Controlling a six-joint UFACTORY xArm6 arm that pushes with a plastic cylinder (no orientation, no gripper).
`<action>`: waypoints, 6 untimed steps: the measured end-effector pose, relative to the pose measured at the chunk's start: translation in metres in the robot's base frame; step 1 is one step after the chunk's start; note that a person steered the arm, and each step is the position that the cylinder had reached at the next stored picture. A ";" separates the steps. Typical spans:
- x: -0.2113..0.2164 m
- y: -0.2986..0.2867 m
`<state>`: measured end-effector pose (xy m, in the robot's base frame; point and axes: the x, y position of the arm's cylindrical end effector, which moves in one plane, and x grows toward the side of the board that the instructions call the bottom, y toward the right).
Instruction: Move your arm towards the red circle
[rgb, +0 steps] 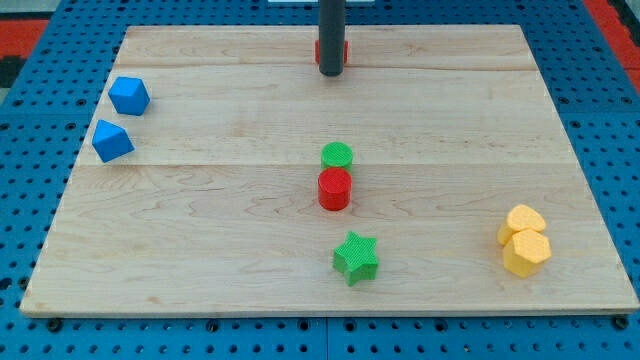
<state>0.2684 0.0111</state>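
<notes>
Red circle (335, 189): a short cylinder standing upright near the middle of the wooden tabletop (200, 230), touching or all but touching the green circle (338, 155) just above it in the view; the gap cannot be made out. Green star (355, 257) sits below it, apart. My tip (330, 72) is near the view's top edge, well apart from the target and almost straight above it in the view, with a red block (344, 50) of unclear shape partly hidden behind the rod. End effector is a plain rod with no jaws, so there is nothing to stand apart or together and nothing is clamped. Two blue blocks (121, 118) lie at the view's left, two yellow blocks (524, 238) at the lower right, both clear of the path. Judgement on handling: target looks small, rigid, light, probably plastic, and should slide easily on smooth wood. No grip is possible; contact would be on its curved side wall, where an off-centre touch would likely send it sideways. Approaching straight down the view meets the green circle first, so coming in slightly from one side seems safer.
</notes>
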 end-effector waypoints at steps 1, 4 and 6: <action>-0.009 -0.005; 0.181 0.100; 0.215 0.015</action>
